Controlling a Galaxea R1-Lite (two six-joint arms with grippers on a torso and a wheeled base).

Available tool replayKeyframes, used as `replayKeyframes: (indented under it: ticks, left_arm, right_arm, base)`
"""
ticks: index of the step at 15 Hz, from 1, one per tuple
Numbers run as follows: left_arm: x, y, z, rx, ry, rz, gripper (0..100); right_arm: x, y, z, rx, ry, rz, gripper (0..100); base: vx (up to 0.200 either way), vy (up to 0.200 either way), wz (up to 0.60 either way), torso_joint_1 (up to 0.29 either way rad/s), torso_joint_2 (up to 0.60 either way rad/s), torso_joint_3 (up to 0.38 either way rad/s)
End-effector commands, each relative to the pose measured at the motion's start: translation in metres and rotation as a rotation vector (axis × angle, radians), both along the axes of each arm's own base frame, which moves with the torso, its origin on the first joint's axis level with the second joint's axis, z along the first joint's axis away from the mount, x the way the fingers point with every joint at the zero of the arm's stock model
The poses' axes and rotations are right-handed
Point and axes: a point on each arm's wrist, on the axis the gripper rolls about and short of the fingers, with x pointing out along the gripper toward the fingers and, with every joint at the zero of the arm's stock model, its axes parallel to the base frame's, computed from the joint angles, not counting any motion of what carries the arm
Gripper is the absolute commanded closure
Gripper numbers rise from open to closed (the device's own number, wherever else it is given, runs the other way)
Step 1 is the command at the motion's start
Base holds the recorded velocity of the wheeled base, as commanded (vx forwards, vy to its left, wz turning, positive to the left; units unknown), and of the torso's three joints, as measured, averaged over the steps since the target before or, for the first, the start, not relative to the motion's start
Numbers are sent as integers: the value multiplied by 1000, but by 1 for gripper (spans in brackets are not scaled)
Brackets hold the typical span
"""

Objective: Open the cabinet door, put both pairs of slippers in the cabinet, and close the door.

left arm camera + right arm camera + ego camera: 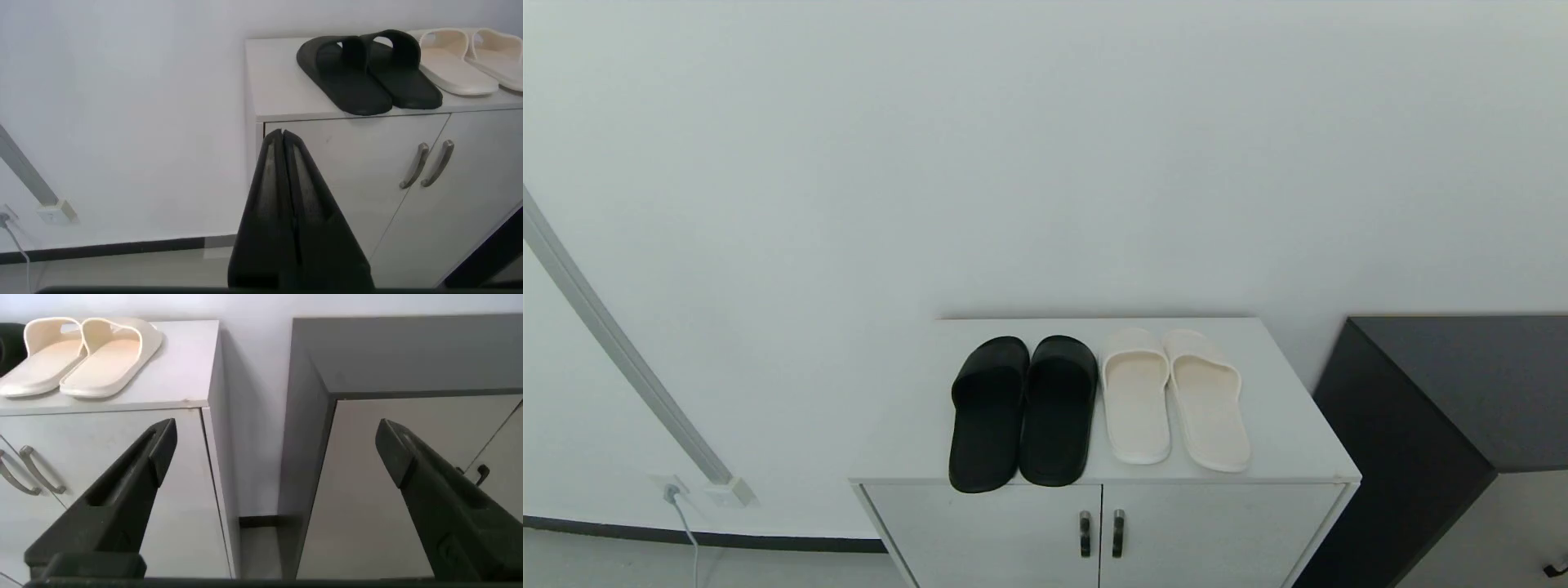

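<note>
A white cabinet point(1282, 425) stands against the wall with both doors closed and two dark handles point(1100, 532) at the middle seam. On its top lie a black pair of slippers point(1021, 412) on the left and a cream pair of slippers point(1174, 398) on the right. My left gripper point(283, 139) is shut and empty, level with the upper left corner of the cabinet point(343, 171), short of it. My right gripper point(276, 441) is open and empty, facing the gap between the white cabinet point(184, 457) and a dark one. The cream slippers point(78, 345) and black slippers point(368, 69) lie above both grippers.
A dark cabinet point(1437, 441) stands close to the right of the white one, with a narrow gap point(253, 457) between them. On the left wall are a slanted cable duct point(613, 335) and a socket with a plugged cord point(672, 492).
</note>
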Motion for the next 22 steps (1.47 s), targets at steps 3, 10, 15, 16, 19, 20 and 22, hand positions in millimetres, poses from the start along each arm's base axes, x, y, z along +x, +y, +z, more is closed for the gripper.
replayKeyframes:
  ticks: [3,10,15,16,19,20,22]
  left_arm:
    - [0,0,0,0,0,-1,100]
    - [0,0,0,3,0,-2,100]
    - [0,0,0,1,0,2,100]
    - [0,0,0,1,0,2,100]
    - [0,0,0,1,0,2,100]
    - [0,0,0,1,0,2,100]
    - [0,0,0,1,0,2,100]
  right_arm:
    - [-6,0,63,71,-107,7,0]
    - [144,40,95,106,356,349,0]
    - [194,156,98,156,310,358,0]
    - [200,172,100,151,306,373,0]
    - [228,208,89,126,305,271,0]
    - [237,217,80,124,313,232,0]
    - [262,232,71,160,310,174,0]
  base:
    - [0,0,0,0,0,0]
    - [0,0,0,0,0,0]
    - [0,0,0,0,0,0]
    - [0,0,0,0,0,0]
    - [0,0,0,0,0,0]
    - [0,0,0,0,0,0]
    - [0,0,0,0,0,0]
